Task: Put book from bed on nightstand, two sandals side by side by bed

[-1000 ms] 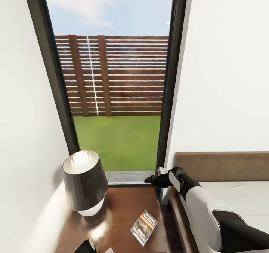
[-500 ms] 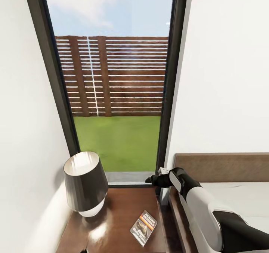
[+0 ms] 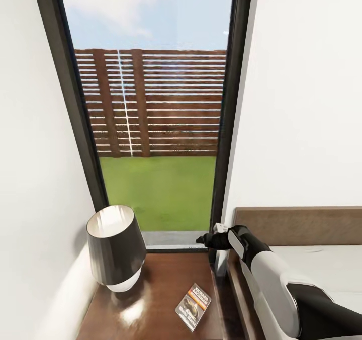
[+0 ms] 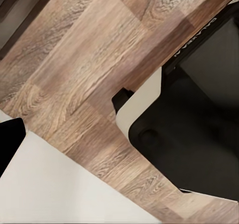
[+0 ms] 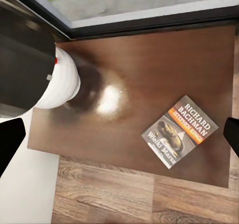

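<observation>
While your head camera looks down into the corner by the tall window (image 3: 156, 103), you have the lamp (image 3: 115, 247) at the left, its black shade over a white base, standing on the glossy dark nightstand (image 3: 161, 274). Right of the lamp, apart from it, the book (image 3: 194, 306) lies flat on the nightstand near its right edge, cover up, the orange band and white lettering readable from your right wrist camera (image 5: 180, 131). Further right, your right arm reaches over the gap between nightstand and bed (image 3: 311, 259), and the right gripper (image 3: 210, 239) hangs above the nightstand's back right corner, holding nothing; its fingertips sit wide apart at the two edges of the wrist picture. Your left wrist camera shows wood floor (image 4: 84, 59) and the robot's dark base (image 4: 194, 129); one dark fingertip (image 4: 10, 139) shows there, and you cannot tell how far that gripper is spread.
</observation>
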{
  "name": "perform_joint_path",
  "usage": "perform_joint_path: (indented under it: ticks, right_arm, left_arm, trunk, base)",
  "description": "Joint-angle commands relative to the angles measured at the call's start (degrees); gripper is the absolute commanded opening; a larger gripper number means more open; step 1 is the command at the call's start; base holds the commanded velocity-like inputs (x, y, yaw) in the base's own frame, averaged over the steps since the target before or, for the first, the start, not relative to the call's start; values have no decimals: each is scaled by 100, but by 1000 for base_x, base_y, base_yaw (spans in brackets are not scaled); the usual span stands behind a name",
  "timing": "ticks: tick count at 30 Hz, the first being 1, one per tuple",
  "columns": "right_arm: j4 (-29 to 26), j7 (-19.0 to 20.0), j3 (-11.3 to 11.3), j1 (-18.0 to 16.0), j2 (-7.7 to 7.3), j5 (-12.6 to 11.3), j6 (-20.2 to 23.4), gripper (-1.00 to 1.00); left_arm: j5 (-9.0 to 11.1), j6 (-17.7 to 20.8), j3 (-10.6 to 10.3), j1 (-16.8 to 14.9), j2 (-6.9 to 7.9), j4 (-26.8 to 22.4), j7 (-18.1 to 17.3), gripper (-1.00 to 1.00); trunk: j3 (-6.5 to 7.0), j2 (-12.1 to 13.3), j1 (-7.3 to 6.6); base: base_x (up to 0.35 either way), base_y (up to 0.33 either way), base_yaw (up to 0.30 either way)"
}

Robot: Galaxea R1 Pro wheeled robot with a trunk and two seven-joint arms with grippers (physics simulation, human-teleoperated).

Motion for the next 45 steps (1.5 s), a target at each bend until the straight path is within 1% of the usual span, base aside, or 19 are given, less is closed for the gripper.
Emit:
perform_joint_path:
  ticks: [1, 5, 12, 16, 18, 22, 23, 27, 28, 32, 33, 36, 39, 44, 45]
  right_arm:
    - [-8, 0, -31, -3, 1, -18, 29, 100]
    - [-9, 0, -32, -3, -3, -17, 10, 100]
    - [-8, 0, -29, -3, -12, -17, 0, 100]
    - [-8, -20, -25, -3, -9, -17, -4, 100]
    - [-8, -30, -25, -3, -10, -17, -5, 100]
    - [-8, -53, -29, -3, -12, -17, -9, 100]
    - [-8, -53, -29, -3, -12, -17, -9, 100]
    - [-8, -63, -28, -3, -12, -17, -11, 100]
    - [-8, -63, -28, -3, -12, -17, -11, 100]
    - [-8, -67, -26, -3, -13, -17, -11, 100]
    - [-8, -67, -26, -3, -13, -17, -11, 100]
    - [-8, -68, -25, -3, -10, -17, -12, 100]
    - [-8, -69, -28, -3, -7, -17, -12, 100]
    - [-8, -70, -31, -3, -5, -15, -12, 100]
    - [-8, -70, -31, -3, -5, -15, -12, 100]
  left_arm:
    - [-56, 15, -4, -2, 0, 20, 23, 100]
    - [-44, -36, 2, -2, -1, 135, 210, 100]
    - [-26, -150, 12, -2, -9, 382, 391, 100]
    - [-16, -195, 16, -2, -19, 540, 636, 100]
    - [-15, -218, 17, -2, -22, 584, 701, 100]
    - [-11, -370, 26, -2, -44, 754, 954, 100]
    - [-11, -370, 26, -2, -44, 754, 954, 100]
    - [-10, -612, 35, 2, -56, 891, 1138, 100]
    - [-10, -612, 35, 2, -56, 891, 1138, 100]
    - [-1, -904, 68, 40, -55, 1057, 1303, 100]
    - [-1, -904, 68, 40, -55, 1057, 1303, 100]
    - [79, -1159, 164, 94, -47, 1130, 1454, 100]
    - [236, -1409, 249, 141, -43, 1167, 1587, 100]
    - [529, -1758, 315, 181, -29, 1199, 1694, 100]
    - [529, -1758, 315, 181, -29, 1199, 1694, 100]
  trunk:
    - [9, 34, -21]
    - [81, 194, -109]
    - [206, 475, -262]
    - [278, 635, -350]
    - [314, 716, -394]
    - [386, 876, -482]
    - [404, 916, -504]
    - [476, 1077, -592]
    - [493, 1117, -614]
    - [565, 1277, -702]
    - [583, 1317, -724]
    - [637, 1438, -790]
    - [691, 1558, -856]
    - [781, 1758, -965]
    - [781, 1758, -965]
  base:
    - [0, 0, 0]
    - [0, 0, 0]
    - [0, 0, 0]
    - [0, 0, 0]
    - [0, 0, 0]
    - [0, 0, 0]
    - [0, 0, 0]
    - [0, 0, 0]
    - [0, 0, 0]
    - [0, 0, 0]
    - [0, 0, 0]
    - [0, 0, 0]
    - [0, 0, 0]
    - [0, 0, 0]
    - [0, 0, 0]
